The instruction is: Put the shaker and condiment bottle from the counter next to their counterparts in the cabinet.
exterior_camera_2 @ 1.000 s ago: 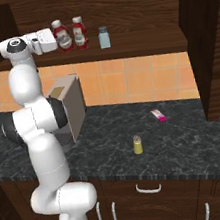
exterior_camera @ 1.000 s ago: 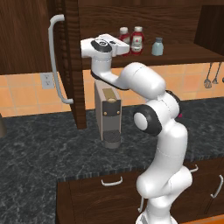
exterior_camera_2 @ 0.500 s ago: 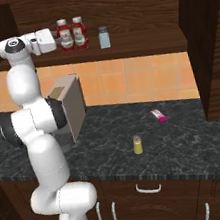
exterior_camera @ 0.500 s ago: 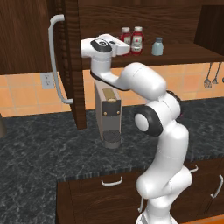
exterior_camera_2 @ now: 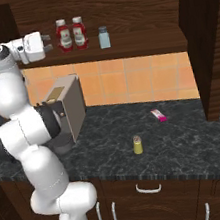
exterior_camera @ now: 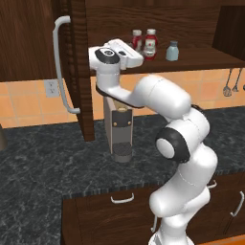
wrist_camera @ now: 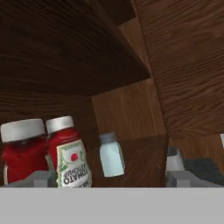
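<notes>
Two near-identical red bottles stand side by side on the shelf of the dark wooden cabinet. The condiment bottle is the left one, closest to my gripper; its counterpart stands right beside it. A pale blue-grey shaker sits further right on the shelf. My gripper hovers just left of the bottles, open and holding nothing. The small yellow-green shaker stands on the dark counter.
A pink-and-white tube lies on the counter behind the shaker. A boxy coffee machine stands under the shelf. The open cabinet door with its long grey bar handle hangs left of the arm.
The jaws have spread from nearly shut on the left red bottle to wide apart. The hand has drawn back slightly to the left, leaving the bottle standing on the shelf.
</notes>
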